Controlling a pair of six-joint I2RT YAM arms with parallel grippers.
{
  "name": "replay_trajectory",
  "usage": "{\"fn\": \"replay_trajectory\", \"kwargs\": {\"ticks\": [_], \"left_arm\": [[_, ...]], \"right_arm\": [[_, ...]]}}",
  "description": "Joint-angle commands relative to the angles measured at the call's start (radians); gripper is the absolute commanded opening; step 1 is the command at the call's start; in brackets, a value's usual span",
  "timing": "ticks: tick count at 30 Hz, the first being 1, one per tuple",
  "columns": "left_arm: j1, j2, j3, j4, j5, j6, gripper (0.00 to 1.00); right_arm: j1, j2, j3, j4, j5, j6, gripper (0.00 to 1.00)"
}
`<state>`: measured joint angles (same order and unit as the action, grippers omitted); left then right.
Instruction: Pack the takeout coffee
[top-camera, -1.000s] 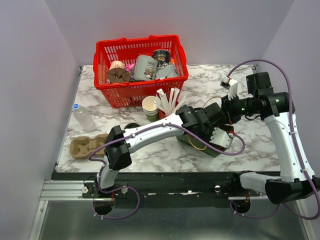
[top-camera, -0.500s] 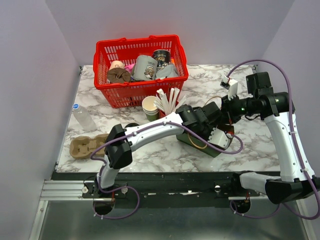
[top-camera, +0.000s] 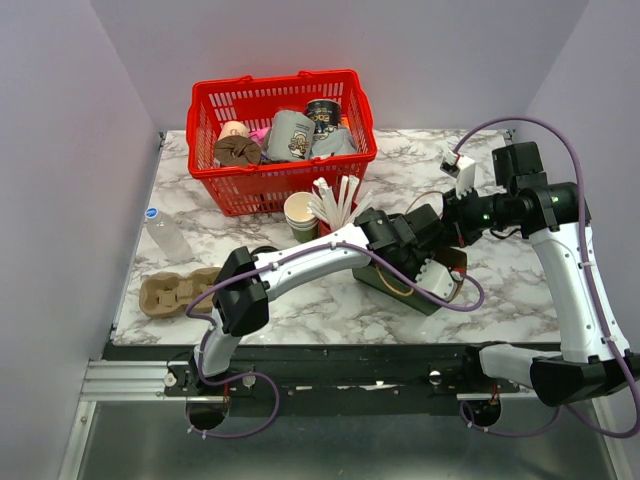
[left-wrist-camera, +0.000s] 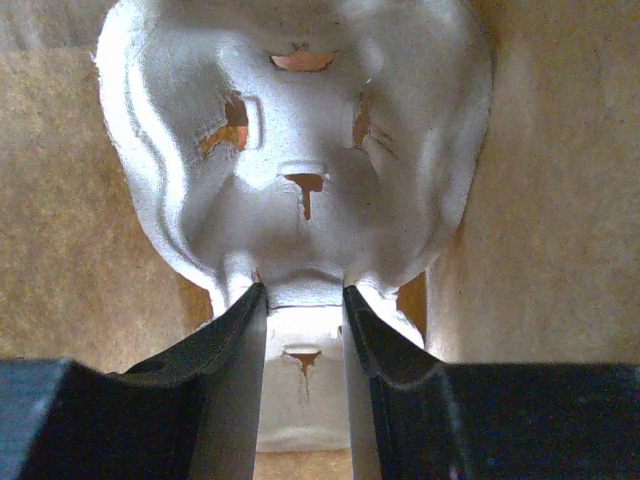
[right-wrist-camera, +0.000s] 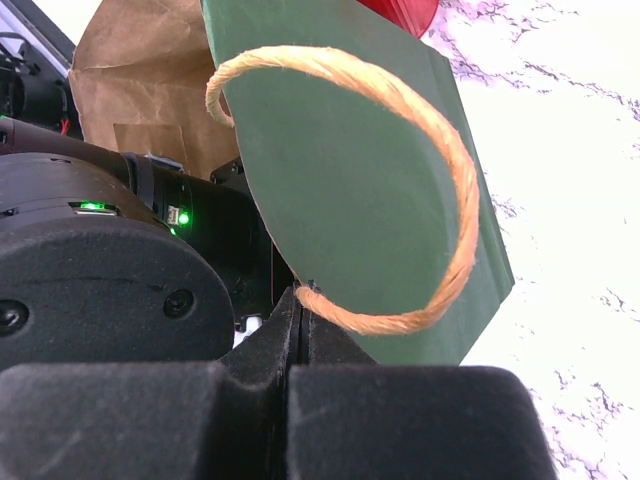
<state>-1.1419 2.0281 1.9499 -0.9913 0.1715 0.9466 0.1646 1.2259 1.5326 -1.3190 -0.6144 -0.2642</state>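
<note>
The takeout coffee (top-camera: 265, 250) shows only as a round black lid peeking out behind my left arm; its cup is hidden. The green paper bag (top-camera: 418, 295) lies open on the marble table. My left gripper (left-wrist-camera: 305, 300) is deep inside the bag, shut on the middle ridge of a pale pulp cup carrier (left-wrist-camera: 300, 150). In the top view the left gripper (top-camera: 425, 262) is at the bag's mouth. My right gripper (right-wrist-camera: 298, 300) is shut on the bag's rim beside the twine handle (right-wrist-camera: 455, 180) and holds the mouth (top-camera: 452, 240) up.
A red basket (top-camera: 283, 190) of cups and packets stands at the back. In front of it are a stack of lidless green cups (top-camera: 300, 215) and white sticks (top-camera: 338, 200). A second pulp carrier (top-camera: 172, 290) and a water bottle (top-camera: 165, 233) lie at the left.
My left arm has moved slightly down, pushing a little further into the bag. The right arm has stayed put, holding the bag.
</note>
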Motion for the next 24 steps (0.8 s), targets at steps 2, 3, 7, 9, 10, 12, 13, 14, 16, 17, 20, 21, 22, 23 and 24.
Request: {"fn": "replay_trajectory", "kwargs": {"ticks": [2, 3, 7, 9, 10, 12, 13, 14, 16, 17, 20, 21, 22, 23, 24], "left_arm": [[0.007, 0.009, 0.012, 0.006, -0.013, 0.001, 0.37], [0.01, 0.006, 0.033, 0.025, -0.013, -0.024, 0.4], [0.021, -0.022, 0.118, 0.037, 0.026, -0.109, 0.58], [0.024, -0.035, 0.148, 0.045, 0.066, -0.132, 0.61], [0.024, -0.052, 0.155, 0.051, 0.077, -0.146, 0.64], [0.024, -0.074, 0.156, 0.084, 0.095, -0.166, 0.67], [0.027, -0.095, 0.156, 0.097, 0.098, -0.187, 0.69], [0.028, -0.109, 0.158, 0.108, 0.103, -0.196, 0.7], [0.042, -0.149, 0.165, 0.152, 0.117, -0.232, 0.74], [0.05, -0.163, 0.17, 0.164, 0.135, -0.276, 0.75], [0.111, -0.218, 0.208, 0.207, 0.245, -0.366, 0.77], [0.129, -0.233, 0.213, 0.25, 0.276, -0.453, 0.77], [0.151, -0.273, 0.211, 0.276, 0.351, -0.513, 0.78], [0.207, -0.294, 0.208, 0.302, 0.397, -0.563, 0.78], [0.232, -0.317, 0.199, 0.362, 0.452, -0.659, 0.78]], "right_arm": [[0.001, -0.006, 0.006, -0.023, 0.03, -0.012, 0.01], [0.0, -0.006, 0.006, -0.023, 0.034, -0.013, 0.01], [0.0, 0.003, 0.009, -0.019, 0.061, -0.036, 0.01], [0.0, 0.011, 0.008, -0.022, 0.067, -0.052, 0.01], [0.0, 0.014, 0.008, -0.02, 0.077, -0.061, 0.01], [0.001, 0.024, 0.015, -0.016, 0.094, -0.076, 0.0], [0.0, 0.029, 0.02, -0.013, 0.1, -0.087, 0.01], [0.001, 0.03, 0.027, -0.008, 0.111, -0.095, 0.01], [0.001, 0.046, 0.031, 0.0, 0.131, -0.119, 0.01], [0.0, 0.049, 0.032, 0.007, 0.142, -0.125, 0.01], [-0.005, 0.067, 0.021, 0.026, 0.146, -0.161, 0.01], [-0.005, 0.072, 0.014, 0.029, 0.147, -0.165, 0.0], [-0.008, 0.076, 0.014, 0.032, 0.148, -0.17, 0.01], [-0.011, 0.087, 0.014, 0.038, 0.147, -0.178, 0.01], [-0.013, 0.093, 0.014, 0.035, 0.145, -0.182, 0.01]]}}
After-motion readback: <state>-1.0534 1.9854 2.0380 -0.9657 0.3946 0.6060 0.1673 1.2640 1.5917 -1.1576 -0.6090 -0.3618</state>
